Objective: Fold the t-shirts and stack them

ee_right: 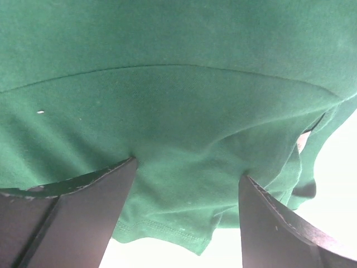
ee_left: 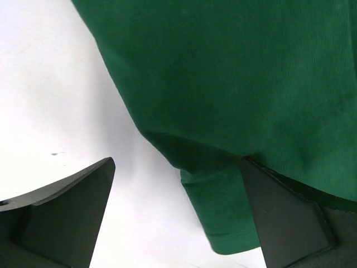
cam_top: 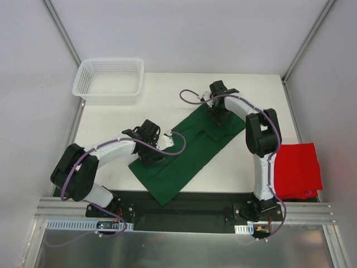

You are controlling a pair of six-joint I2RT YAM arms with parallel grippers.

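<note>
left pincer (cam_top: 150, 158), right pincer (cam_top: 216, 119): 2 | green t-shirt (cam_top: 184, 161) 1 | red t-shirt (cam_top: 298, 167) 1

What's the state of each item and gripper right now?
green t-shirt: spread diagonally on the table, partly folded at its far end.
red t-shirt: lying flat at the table's right edge, apart from the green one.
white basket: upright at the far left corner, nothing in it.
left gripper: open, straddling the green shirt's edge, holding nothing.
right gripper: open, over rumpled green cloth at the far end.
</note>
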